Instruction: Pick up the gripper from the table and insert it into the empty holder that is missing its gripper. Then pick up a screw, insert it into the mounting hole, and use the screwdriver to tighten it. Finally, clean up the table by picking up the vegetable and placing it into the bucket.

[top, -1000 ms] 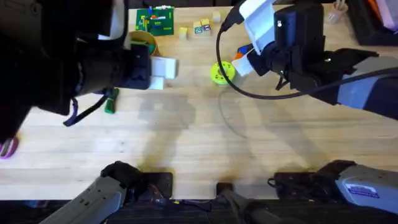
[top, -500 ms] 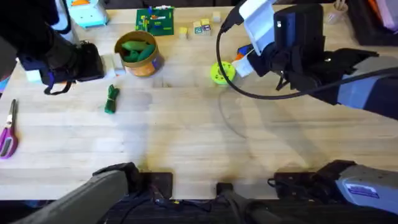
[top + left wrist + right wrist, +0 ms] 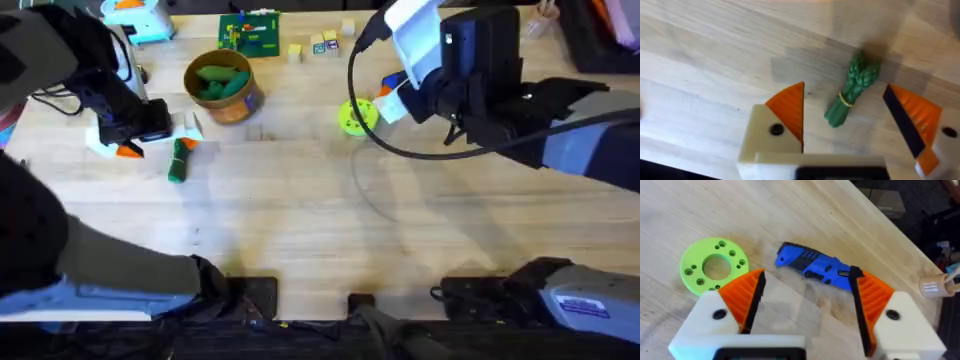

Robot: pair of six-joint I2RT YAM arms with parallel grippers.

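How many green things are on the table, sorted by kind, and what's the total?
Dark green vegetable lying on the table: 1
Light green pods inside the bucket: 2
Yellow-green ring disc: 1
Green board with small parts at the far edge: 1
Total: 5

Toward the far left of the table (image 3: 320, 220): the vegetable (image 3: 179, 160), lying flat, with the left gripper (image 3: 158, 137) just beside it on the left — fingers spread, vegetable between them in the left wrist view (image 3: 850, 90). Behind and a little right of that: the bucket (image 3: 224, 85), holding pod-shaped pieces (image 3: 221, 80). Farther back, near the far edge: a circuit board (image 3: 250, 32) and small blocks (image 3: 322, 43). Right of the bucket, past mid-table: a ring-shaped disc (image 3: 356, 116), with the screwdriver (image 3: 815, 269) lying on the table just beyond it, under the right gripper (image 3: 807, 300).
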